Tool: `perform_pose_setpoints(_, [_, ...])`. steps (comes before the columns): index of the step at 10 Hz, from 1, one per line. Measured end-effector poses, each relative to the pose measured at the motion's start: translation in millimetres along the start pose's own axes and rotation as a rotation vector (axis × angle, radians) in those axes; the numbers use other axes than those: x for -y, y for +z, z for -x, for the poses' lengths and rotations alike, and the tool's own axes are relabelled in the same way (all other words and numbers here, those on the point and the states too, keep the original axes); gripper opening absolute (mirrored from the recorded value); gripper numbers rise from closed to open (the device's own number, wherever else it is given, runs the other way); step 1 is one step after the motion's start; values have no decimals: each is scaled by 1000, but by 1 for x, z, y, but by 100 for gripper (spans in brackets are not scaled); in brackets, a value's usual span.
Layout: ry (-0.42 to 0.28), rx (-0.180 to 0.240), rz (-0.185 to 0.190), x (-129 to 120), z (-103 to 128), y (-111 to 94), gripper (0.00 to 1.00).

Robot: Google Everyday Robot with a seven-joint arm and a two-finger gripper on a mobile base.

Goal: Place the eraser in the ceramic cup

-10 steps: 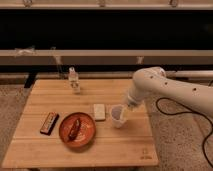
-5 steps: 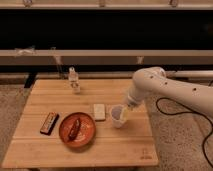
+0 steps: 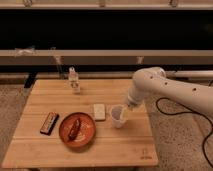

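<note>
A white eraser [image 3: 99, 111] lies flat on the wooden table [image 3: 77, 153], just left of a white ceramic cup [image 3: 117, 116] that stands upright. My gripper [image 3: 126, 110] is at the end of the white arm [image 3: 165, 90], well above the cup's height. The arm's wrist hides most of the gripper. The eraser is apart from the gripper, on the cup's far side.
An orange plate [image 3: 77, 129] with a brown food item sits left of the eraser. A dark bar-shaped object [image 3: 49, 122] lies near the table's left edge. A small clear bottle [image 3: 74, 80] stands at the back. A black cable [image 3: 165, 111] hangs on the right.
</note>
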Motion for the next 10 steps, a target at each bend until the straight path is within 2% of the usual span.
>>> perform_pose_setpoints(2, [0,-11,-12,2,2,-2,80])
perform_pose_setpoints(4, [-20,-35,-34,9,29,-5,80])
perform_pose_setpoints(6, [-39,-64,-40,14,65,0,80])
perform_pose_setpoints(9, [-96,-84,-37,16,134,19,80])
perform_pose_setpoints(10, [-114,-86,-36,16,149,24,80])
